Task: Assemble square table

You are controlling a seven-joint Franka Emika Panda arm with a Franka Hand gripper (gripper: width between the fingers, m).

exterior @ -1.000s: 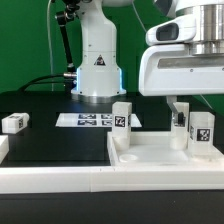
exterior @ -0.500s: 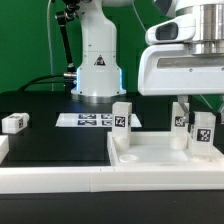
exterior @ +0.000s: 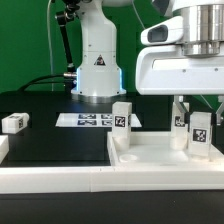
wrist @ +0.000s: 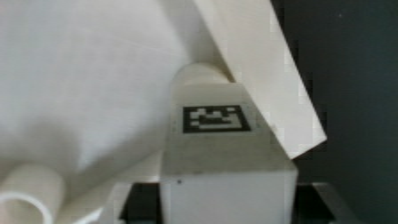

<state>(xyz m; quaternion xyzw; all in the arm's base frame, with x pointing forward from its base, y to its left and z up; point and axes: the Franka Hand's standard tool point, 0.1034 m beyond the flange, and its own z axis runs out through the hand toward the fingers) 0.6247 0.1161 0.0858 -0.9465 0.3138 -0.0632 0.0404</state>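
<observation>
The square table's top (exterior: 150,155) is a white slab with a raised rim, lying at the exterior view's right. Three white tagged legs stand on it: one at the far left corner (exterior: 121,116), one at the right front (exterior: 201,131), and one just behind that (exterior: 181,119). My gripper (exterior: 183,116) hangs over the right front leg and is shut on it. In the wrist view the held leg (wrist: 222,150) fills the gap between both dark fingers (wrist: 146,196), above the slab (wrist: 89,80) and its rim (wrist: 267,70). Another leg (exterior: 13,122) lies loose at the far left.
The marker board (exterior: 84,120) lies flat in front of the robot's base (exterior: 98,70). A long white border rail (exterior: 60,178) runs along the table's front edge. Black tabletop (exterior: 55,145) lies between the loose leg and the slab.
The jaws have closed from wide open onto the front right leg. The gripper has shifted only slightly; the other legs and the slab have not moved.
</observation>
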